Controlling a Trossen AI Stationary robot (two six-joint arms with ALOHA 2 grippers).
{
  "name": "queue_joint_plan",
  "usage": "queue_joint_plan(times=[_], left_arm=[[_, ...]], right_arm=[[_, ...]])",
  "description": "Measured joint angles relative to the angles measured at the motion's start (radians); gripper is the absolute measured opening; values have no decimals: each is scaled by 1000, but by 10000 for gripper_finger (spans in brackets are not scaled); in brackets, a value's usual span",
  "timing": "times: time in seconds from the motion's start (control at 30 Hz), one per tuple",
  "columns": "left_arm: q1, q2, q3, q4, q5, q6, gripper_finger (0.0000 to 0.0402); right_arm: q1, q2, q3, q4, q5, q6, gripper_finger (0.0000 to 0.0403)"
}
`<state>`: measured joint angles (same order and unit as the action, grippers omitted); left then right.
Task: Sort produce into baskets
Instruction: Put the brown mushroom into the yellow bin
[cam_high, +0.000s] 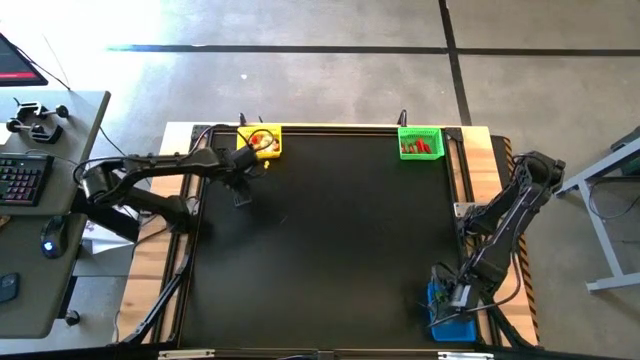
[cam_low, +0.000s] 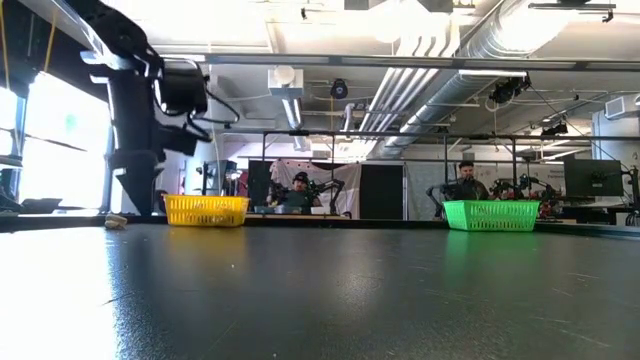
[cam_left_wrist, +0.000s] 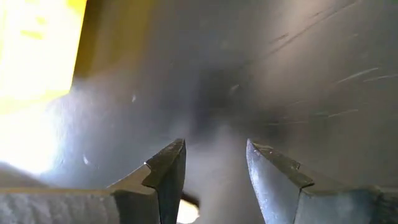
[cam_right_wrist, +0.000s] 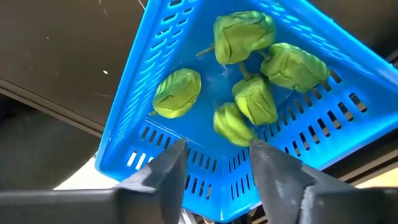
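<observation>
Green chunks (cam_right_wrist: 245, 68) in blue basket (cam_right_wrist: 155, 74), right hand (cam_right_wrist: 214, 163) parted and empty above, left hand (cam_left_wrist: 214, 177) parted, empty beside yellow basket (cam_high: 259, 141).

Both arms are dark, nearly black, built of slim tubular links joined by chunky rounded joints, with thin black cables looping alongside. The left gripper (cam_left_wrist: 214, 171) ends in two dark grey, wedge-shaped fingers with pointed tips; the right gripper (cam_right_wrist: 214, 165) looks alike.

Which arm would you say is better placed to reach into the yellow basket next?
The left. Its gripper hangs just beside the yellow basket, fingers open and empty. The right gripper is at the opposite corner, over the blue basket of green pieces.
</observation>
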<state>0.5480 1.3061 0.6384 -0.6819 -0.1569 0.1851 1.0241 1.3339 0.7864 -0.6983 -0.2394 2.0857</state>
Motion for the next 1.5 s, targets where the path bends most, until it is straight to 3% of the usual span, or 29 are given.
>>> queue_joint_plan(times=[0.13, 0.3, 0.5, 0.87, 1.13, 1.5], left_arm=[[23, 57, 0, 4, -51, -15, 156], [29, 122, 24, -2, -192, -75, 156], [67, 201, 85, -142, -298, -106, 156], [134, 279, 95, -174, -276, -105, 156], [113, 283, 179, -420, -237, -250, 156], [136, 283, 172, -475, -165, -262, 156]], right_arm=[[0, 0, 0, 4, 0, 0, 183], [0, 0, 0, 4, 0, 0, 188], [0, 0, 0, 5, 2, 0, 188], [0, 0, 0, 4, 12, 0, 188], [0, 0, 0, 2, 12, 0, 188], [0, 0, 0, 0, 14, 0, 188]])
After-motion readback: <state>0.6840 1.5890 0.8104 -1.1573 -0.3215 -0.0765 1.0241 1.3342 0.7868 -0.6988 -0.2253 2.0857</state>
